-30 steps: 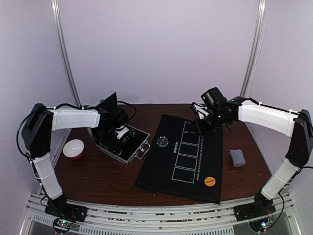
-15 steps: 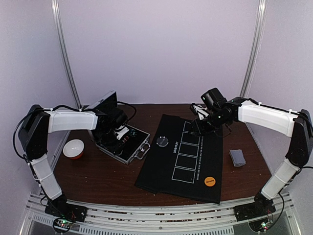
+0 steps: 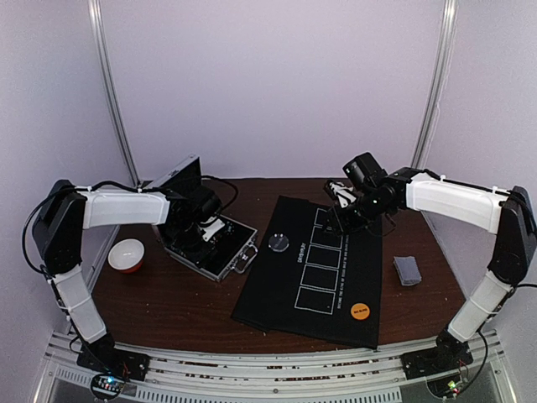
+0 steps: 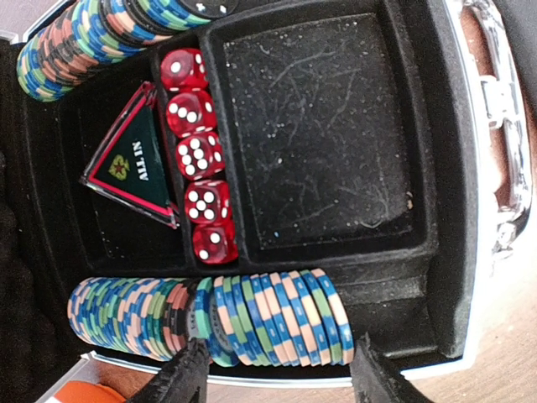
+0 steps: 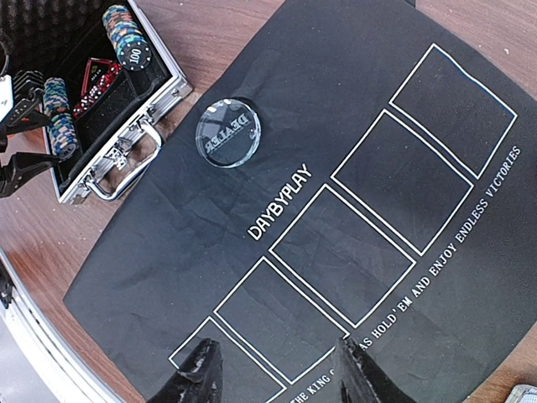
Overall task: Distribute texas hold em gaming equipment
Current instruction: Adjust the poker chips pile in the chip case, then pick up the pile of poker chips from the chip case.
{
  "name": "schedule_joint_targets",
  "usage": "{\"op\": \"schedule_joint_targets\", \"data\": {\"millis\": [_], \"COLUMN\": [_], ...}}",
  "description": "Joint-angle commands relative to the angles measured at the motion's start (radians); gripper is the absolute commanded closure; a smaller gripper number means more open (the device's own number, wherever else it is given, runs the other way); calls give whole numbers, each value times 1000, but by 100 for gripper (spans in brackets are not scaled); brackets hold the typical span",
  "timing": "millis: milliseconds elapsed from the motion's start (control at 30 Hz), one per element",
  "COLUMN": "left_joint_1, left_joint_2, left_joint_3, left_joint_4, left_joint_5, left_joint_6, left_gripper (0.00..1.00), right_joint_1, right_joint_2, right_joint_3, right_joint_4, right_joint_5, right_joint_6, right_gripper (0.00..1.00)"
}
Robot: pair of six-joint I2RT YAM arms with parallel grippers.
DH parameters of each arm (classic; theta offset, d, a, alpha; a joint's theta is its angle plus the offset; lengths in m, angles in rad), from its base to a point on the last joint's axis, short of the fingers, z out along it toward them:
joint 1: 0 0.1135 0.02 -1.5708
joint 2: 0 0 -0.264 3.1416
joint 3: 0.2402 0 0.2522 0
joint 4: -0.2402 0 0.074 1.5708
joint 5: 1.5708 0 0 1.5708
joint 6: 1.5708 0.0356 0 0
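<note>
My left gripper (image 4: 277, 379) hangs low over the open silver case (image 3: 211, 245). Its jaws are open and straddle a row of blue, green and peach striped poker chips (image 4: 277, 317) lying on edge in the case's near slot. One finger stands at each end of the blue chips; I cannot tell if they touch. A second chip row (image 4: 92, 38) fills the far slot. My right gripper (image 5: 277, 374) is open and empty above the black mat (image 3: 323, 277). On the mat lie a clear dealer disc (image 5: 228, 133) and an orange disc (image 3: 361, 311). A grey-blue card deck (image 3: 407, 269) lies right of the mat.
Red dice (image 4: 200, 168) and a green triangular all-in marker (image 4: 132, 164) sit in the case beside an empty square compartment (image 4: 315, 126). A red-and-white bowl (image 3: 126, 254) stands on the wooden table left of the case. The case lid stands upright behind it.
The left arm has shifted slightly over the case, and its jaws narrowed a little and then widened again. The right arm has hardly moved.
</note>
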Motion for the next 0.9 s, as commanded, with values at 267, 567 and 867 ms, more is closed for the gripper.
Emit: {"op": "schedule_joint_targets", "data": {"millis": [267,567,867], "left_joint_1": [0,10,39], "left_joint_2": [-5,35,62], "left_joint_3": [4,-3,0], "left_joint_4": [22,45,81], "left_joint_5": [-23,25,40], "left_joint_6": [21,13,12], "left_gripper": [32,42,51], "right_joint_1": [5,5,4], "right_joint_2": [7,-11,-18], "right_joint_3": [-25,-31,-40], "right_joint_4": [-14,-14,-10], "right_joint_5": [-37,-26,-28], "right_joint_6": [-2,0,7], "right_gripper": [53,53,53]}}
